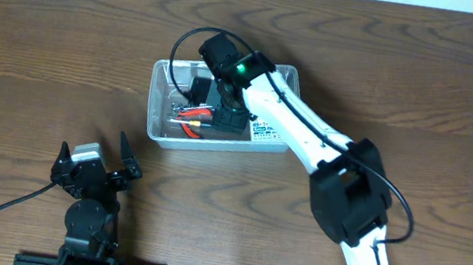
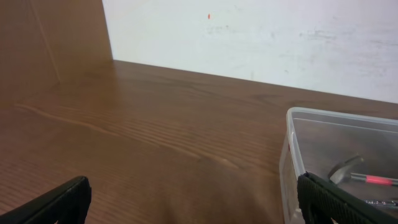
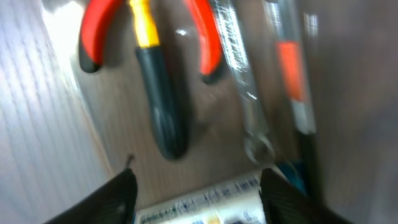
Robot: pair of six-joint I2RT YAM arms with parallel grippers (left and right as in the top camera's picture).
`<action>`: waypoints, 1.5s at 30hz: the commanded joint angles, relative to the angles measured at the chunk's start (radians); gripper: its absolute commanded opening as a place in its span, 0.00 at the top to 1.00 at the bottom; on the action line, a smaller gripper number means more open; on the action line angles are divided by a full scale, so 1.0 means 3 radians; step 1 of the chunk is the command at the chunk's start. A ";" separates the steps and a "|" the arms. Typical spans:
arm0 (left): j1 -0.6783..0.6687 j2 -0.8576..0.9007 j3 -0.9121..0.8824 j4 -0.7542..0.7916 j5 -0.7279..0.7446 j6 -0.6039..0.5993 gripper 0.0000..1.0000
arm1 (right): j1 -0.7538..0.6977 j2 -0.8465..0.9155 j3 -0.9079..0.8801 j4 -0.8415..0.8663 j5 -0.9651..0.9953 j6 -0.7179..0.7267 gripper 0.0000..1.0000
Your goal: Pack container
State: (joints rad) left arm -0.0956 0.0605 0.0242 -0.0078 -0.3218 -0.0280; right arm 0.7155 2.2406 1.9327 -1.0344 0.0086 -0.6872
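The clear plastic container stands at the table's middle back and shows at the right of the left wrist view. It holds red-handled pliers, a black-and-yellow screwdriver, a metal wrench and another tool with an orange band. My right gripper reaches down inside the container. Its fingers are opening above a small blue-and-white box low over the container floor; the view is blurred. My left gripper is open and empty near the front left, its fingers wide apart.
The brown wooden table runs all around the container. A white wall rises behind the table's far edge. The right arm crosses over the container's right end.
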 commanded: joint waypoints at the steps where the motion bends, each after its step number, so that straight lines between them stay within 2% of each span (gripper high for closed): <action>1: -0.0010 -0.0013 -0.0067 -0.0111 -0.0066 0.0005 0.02 | -0.0052 -0.0617 0.0019 0.0009 0.0322 0.0529 0.01; 10: -0.0010 -0.0013 -0.0067 -0.0109 -0.0065 0.0005 0.02 | -0.0544 -0.1564 0.0019 0.0135 0.0333 0.1455 0.01; 19: -0.0010 -0.0013 -0.0067 -0.0111 -0.0065 0.0005 0.02 | -0.1433 -0.1778 0.0017 -0.0139 0.0334 0.2318 0.01; 26: -0.0010 -0.0013 -0.0067 -0.0109 -0.0065 0.0005 0.02 | -0.2112 -0.1778 0.0011 -0.0223 0.0333 0.2365 0.01; 31: -0.0010 -0.0013 -0.0067 -0.0109 -0.0066 0.0005 0.02 | -0.2398 -0.1778 0.0011 -0.0237 0.0332 0.2364 0.01; 45: -0.0010 -0.0013 -0.0067 -0.0111 -0.0066 0.0005 0.02 | -0.2514 -0.1778 0.0011 -0.0258 0.0298 0.2364 0.01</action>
State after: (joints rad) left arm -0.0956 0.0605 0.0242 -0.0078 -0.3218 -0.0280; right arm -0.0345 1.7065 1.9358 -1.1091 0.1055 0.0006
